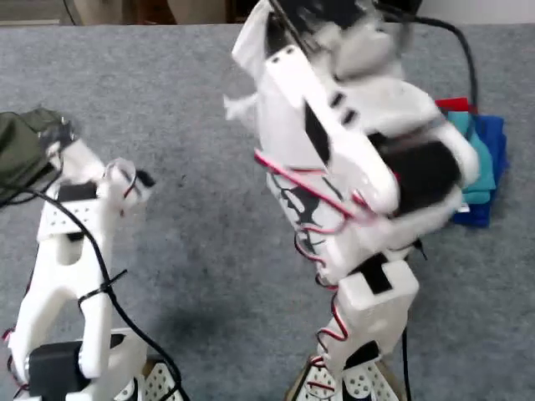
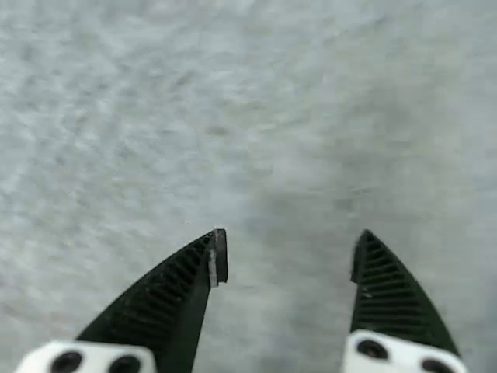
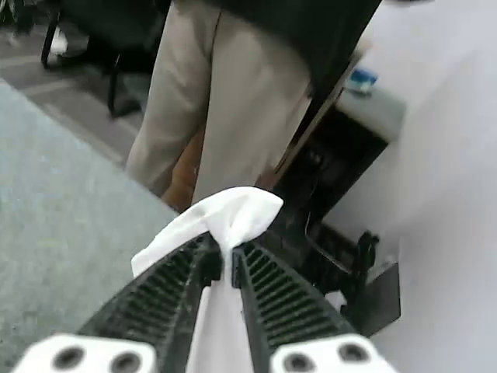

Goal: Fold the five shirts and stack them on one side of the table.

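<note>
Both arms are white printed shells, left arm (image 1: 67, 259) and right arm (image 1: 334, 125), with black servo blocks (image 1: 422, 167) at the joints. Red and black wires (image 1: 301, 177) run along the right, a black cable (image 1: 134, 327) down the left. Left gripper (image 2: 289, 255) has black fingers (image 2: 175, 291), ribbed and tapered, on white bases (image 2: 101, 353) with dark screw holes (image 2: 66, 361).

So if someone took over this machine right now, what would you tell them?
Left tool: open, empty, above the table.
Right tool: shut on the white shirt, held up.
Done: a folded stack of red, teal and blue shirts on the table's right side.
To do: fold and stack the white shirt; a dark green cloth at the left edge may be another.
</note>
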Action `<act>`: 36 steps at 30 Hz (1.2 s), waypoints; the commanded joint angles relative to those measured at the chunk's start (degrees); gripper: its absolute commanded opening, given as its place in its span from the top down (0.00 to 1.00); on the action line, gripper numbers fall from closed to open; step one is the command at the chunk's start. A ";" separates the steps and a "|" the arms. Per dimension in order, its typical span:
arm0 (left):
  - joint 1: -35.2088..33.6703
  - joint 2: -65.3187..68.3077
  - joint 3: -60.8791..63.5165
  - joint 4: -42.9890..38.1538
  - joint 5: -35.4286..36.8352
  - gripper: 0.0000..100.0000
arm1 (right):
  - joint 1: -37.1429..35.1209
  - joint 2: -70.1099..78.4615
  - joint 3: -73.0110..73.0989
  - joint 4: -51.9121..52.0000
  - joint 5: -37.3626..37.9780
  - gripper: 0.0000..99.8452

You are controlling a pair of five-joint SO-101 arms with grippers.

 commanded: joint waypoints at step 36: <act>-59.52 21.85 -40.70 35.96 8.26 0.68 | -46.02 -0.66 10.15 -35.43 -1.14 1.00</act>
